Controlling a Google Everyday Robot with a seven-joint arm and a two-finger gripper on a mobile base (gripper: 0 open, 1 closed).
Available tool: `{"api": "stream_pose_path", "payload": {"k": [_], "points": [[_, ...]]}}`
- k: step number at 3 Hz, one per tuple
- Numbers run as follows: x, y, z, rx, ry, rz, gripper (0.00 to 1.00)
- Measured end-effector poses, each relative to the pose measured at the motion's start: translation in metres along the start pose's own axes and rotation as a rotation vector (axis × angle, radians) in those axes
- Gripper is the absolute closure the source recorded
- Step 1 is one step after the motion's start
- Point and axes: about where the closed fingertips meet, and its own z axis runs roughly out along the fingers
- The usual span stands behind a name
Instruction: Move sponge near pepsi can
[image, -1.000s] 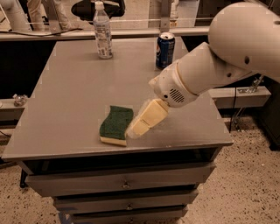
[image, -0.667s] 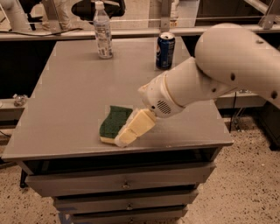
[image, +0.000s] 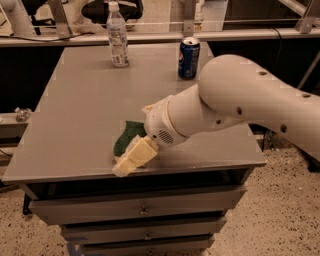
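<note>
The sponge (image: 128, 136), dark green on top, lies near the front edge of the grey table (image: 75, 115); my arm and fingers cover most of it. My gripper (image: 131, 159) with pale yellow fingers is down over the sponge's front part, right at the table's front edge. The pepsi can (image: 189, 58), dark blue with a silver top, stands upright at the table's far side, well behind the sponge and to the right.
A clear plastic water bottle (image: 117, 36) stands at the far side, left of the can. My large white arm (image: 240, 110) reaches in from the right over the table's right half. Drawers (image: 142, 210) sit below the tabletop.
My gripper has moved left and down onto the sponge, covering more of it. The sponge, can and bottle have not moved.
</note>
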Motion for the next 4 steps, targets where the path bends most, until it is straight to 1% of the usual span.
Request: {"api": "stream_pose_path", "payload": {"k": [1,2,3,4], "points": [[0.002,0.001,0.012,0.017,0.001,-0.001,0.18],[0.005,0.001,0.019,0.028,0.006,0.007,0.4],[0.008,-0.002,0.018,0.043,0.011,0.014,0.64],[0.009,-0.02,0.003,0.086,0.031,-0.003,0.87]]}}
